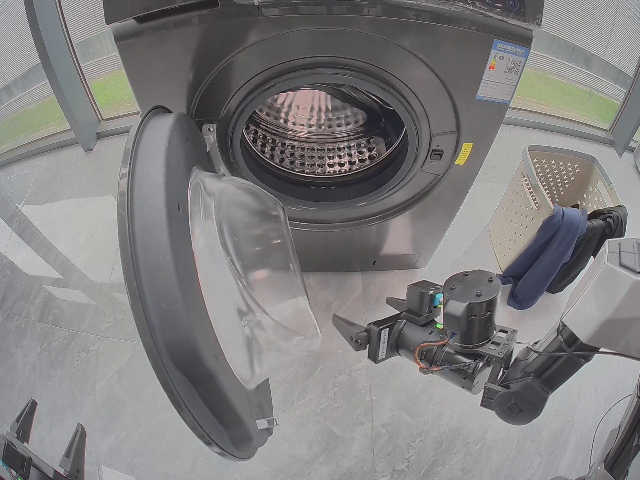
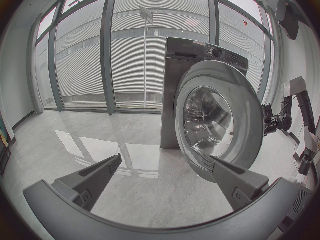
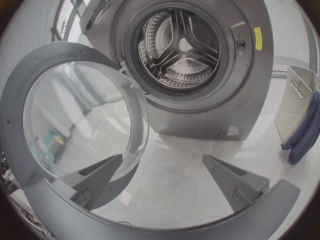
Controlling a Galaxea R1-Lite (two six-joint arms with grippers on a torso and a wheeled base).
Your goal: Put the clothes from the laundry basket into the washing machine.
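The grey washing machine (image 1: 320,48) stands with its round door (image 1: 167,268) swung open to the left. Its steel drum (image 1: 320,141) holds no clothes. A cream laundry basket (image 1: 533,195) leans at the machine's right, with a blue garment (image 1: 547,255) and a black garment (image 1: 603,228) draped over its rim. My right gripper (image 1: 373,318) hangs open and empty low in front of the machine, between the door and the basket. In the right wrist view the gripper (image 3: 161,159) faces the drum (image 3: 180,47), with the basket (image 3: 295,107) and blue garment (image 3: 305,130) off to the side. My left gripper (image 1: 53,418) stands open at the near left, well outside the door.
Polished grey floor tiles (image 1: 373,408) surround the machine. The open door (image 2: 220,117) juts far out over the floor between my two arms. Glass walls with metal posts (image 1: 57,61) run behind the machine.
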